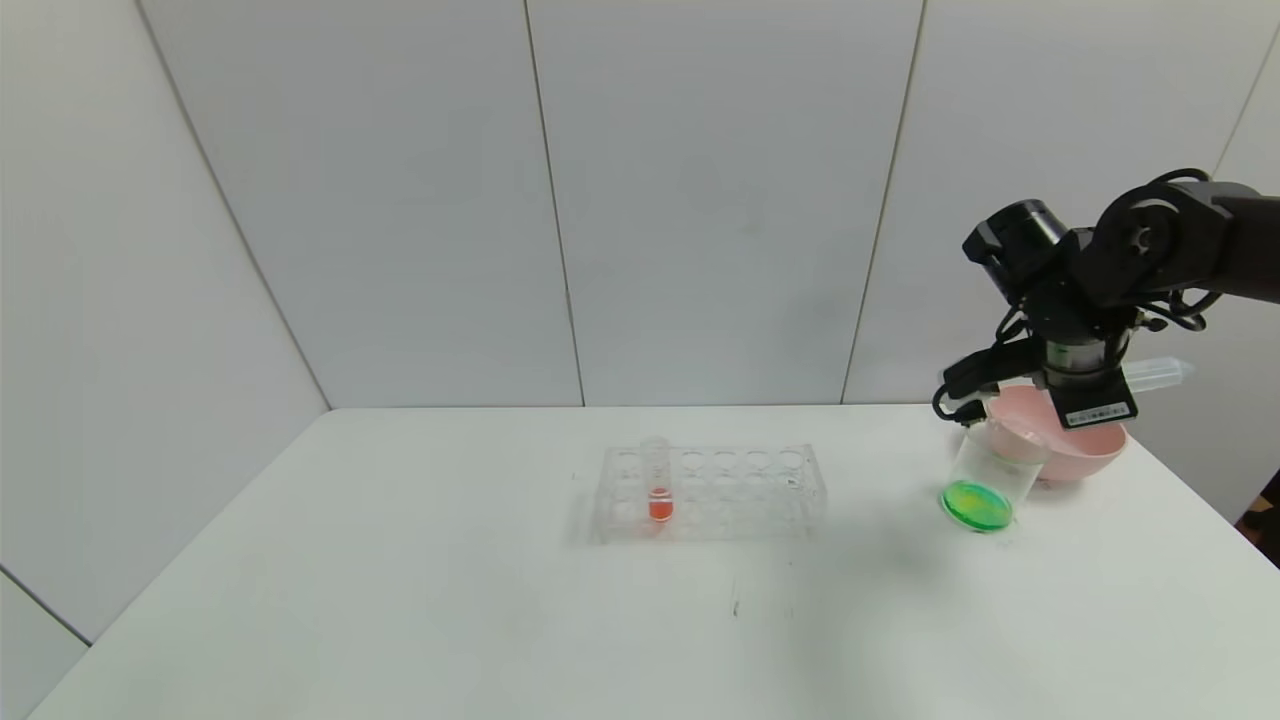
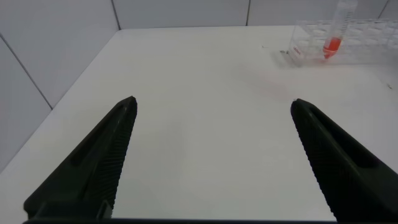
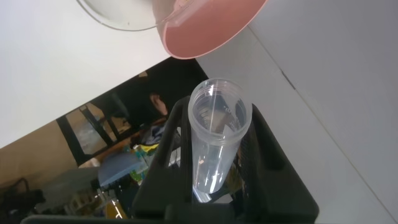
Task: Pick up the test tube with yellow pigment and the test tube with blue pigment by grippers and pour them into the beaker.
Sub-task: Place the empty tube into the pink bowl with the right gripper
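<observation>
My right gripper is shut on an empty clear test tube, held on its side above the pink bowl. In the right wrist view the tube sits between the black fingers with its open mouth towards the bowl. The beaker stands against the bowl's left side and holds green liquid; its rim shows in the right wrist view. Yellow streaks still show in the green liquid. My left gripper is open and empty above bare table, out of the head view.
A clear many-holed rack stands mid-table with one tube of red-orange liquid; both show far off in the left wrist view. White walls close the back. The table's right edge lies near the bowl.
</observation>
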Tool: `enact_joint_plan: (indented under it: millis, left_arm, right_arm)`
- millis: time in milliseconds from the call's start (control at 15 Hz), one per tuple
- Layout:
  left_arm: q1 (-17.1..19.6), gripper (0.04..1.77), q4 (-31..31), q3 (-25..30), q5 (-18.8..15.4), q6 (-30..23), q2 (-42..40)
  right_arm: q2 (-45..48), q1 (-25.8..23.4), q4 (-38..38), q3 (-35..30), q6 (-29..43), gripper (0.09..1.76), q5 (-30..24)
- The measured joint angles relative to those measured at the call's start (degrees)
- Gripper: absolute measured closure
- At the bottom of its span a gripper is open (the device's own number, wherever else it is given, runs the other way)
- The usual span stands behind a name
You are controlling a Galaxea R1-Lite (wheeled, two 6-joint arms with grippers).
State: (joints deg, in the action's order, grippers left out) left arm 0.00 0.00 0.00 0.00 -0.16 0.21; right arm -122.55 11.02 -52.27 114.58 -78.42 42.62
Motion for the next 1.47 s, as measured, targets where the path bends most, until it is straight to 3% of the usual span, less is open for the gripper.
enact_joint_plan:
  millis: [133, 467, 600, 733, 867, 1067, 1333, 1467]
  left_arm:
    - [0.0, 0.05, 0.0, 0.0, 0.0, 0.0, 0.0]
    - [0.0, 0.05, 0.0, 0.0, 0.0, 0.0, 0.0]
    - [0.0, 0.05, 0.0, 0.0, 0.0, 0.0, 0.0]
    - [0.0, 0.05, 0.0, 0.0, 0.0, 0.0, 0.0]
    - [0.0, 0.05, 0.0, 0.0, 0.0, 0.0, 0.0]
    - [0.0, 0.05, 0.0, 0.0, 0.0, 0.0, 0.0]
    - [0.0, 0.05, 0.0, 0.0, 0.0, 0.0, 0.0]
    - [0.0, 0.05, 0.0, 0.0, 0.0, 0.0, 0.0]
  right_arm:
    - [0.0, -0.2, 2.5, 0.0, 0.4, 1.35, -3.8]
    - [1.9, -5.4, 7.2, 0.0, 7.8, 1.35, -27.8]
    - [2.5, -7.4, 8.6, 0.0, 15.9, 1.35, -42.8]
    - [3.2, -8.8, 10.1, 0.0, 28.5, 1.35, -56.2]
    - [4.9, -9.4, 15.0, -1.9, 39.1, 1.35, -64.1]
    - [9.0, -9.7, 31.9, -10.9, 51.7, 1.35, -67.4]
    - [16.0, -10.2, 58.9, -31.7, 62.2, 1.35, -68.3]
    - [20.2, -10.9, 68.9, -42.4, 66.1, 1.35, -68.4]
